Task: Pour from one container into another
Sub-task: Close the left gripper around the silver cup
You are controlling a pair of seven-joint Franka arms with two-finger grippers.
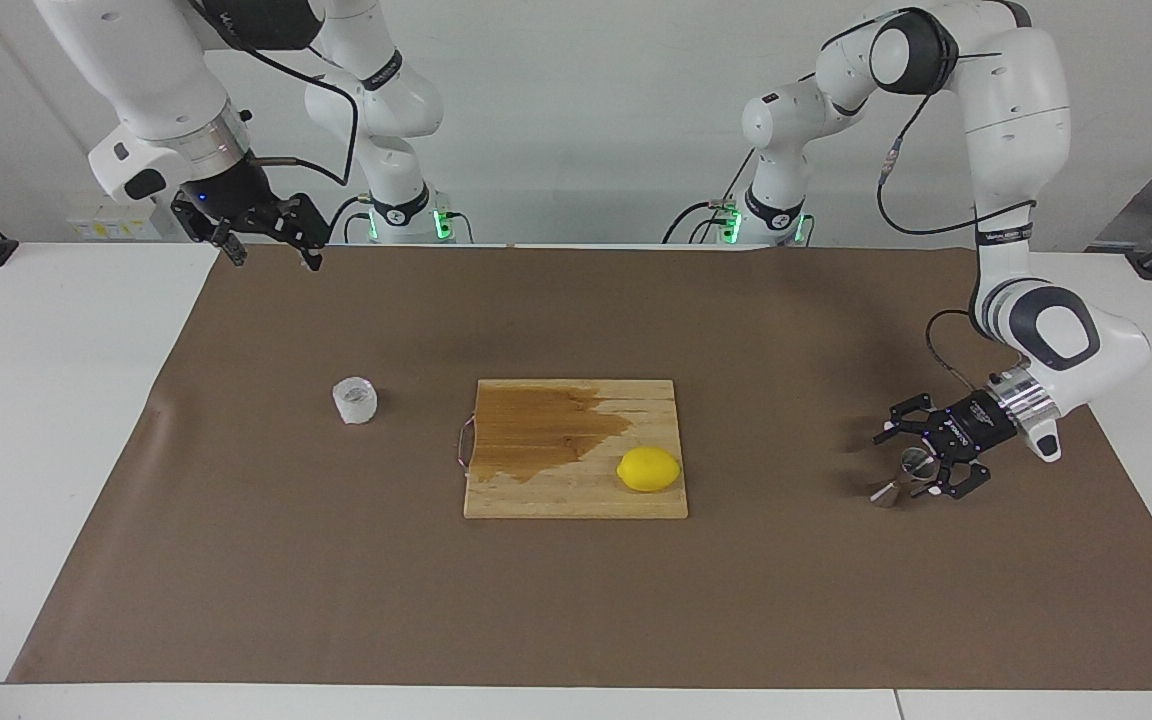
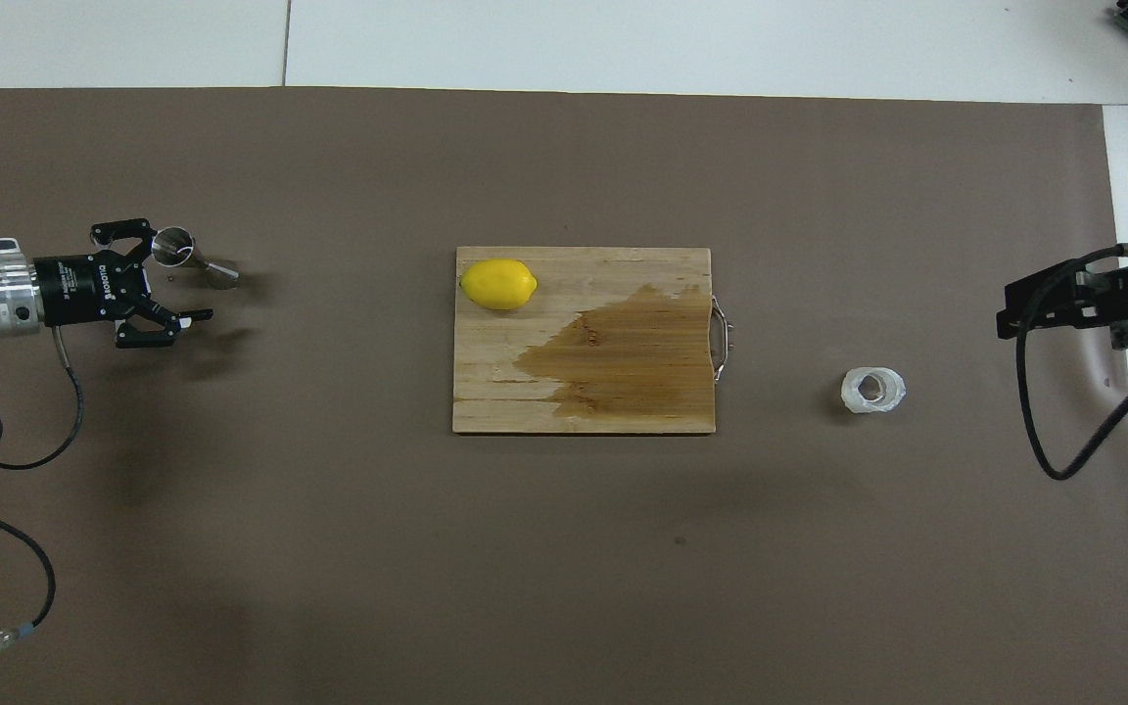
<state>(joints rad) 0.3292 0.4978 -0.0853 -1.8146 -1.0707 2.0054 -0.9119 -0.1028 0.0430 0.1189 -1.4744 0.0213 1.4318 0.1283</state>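
The small crinkled plastic cup (image 1: 355,400) (image 2: 872,390) stands alone on the brown mat toward the right arm's end. The steel jigger (image 1: 902,474) (image 2: 194,260) stands mouth up toward the left arm's end. My left gripper (image 1: 912,461) (image 2: 176,277) is low and level at the jigger, open. The jigger's upper cone sits between its fingers, close to one of them. Whether a finger touches it I cannot tell. My right gripper (image 1: 274,258) (image 2: 1014,308) hangs open in the air over the mat's edge at the right arm's end and holds nothing.
A wooden cutting board (image 1: 536,492) (image 2: 486,401) lies mid-table with a dark wet stain and a metal handle on the cup's side. A yellow lemon (image 1: 649,469) (image 2: 498,284) rests on the board's corner nearest the jigger. A cable trails below the right gripper.
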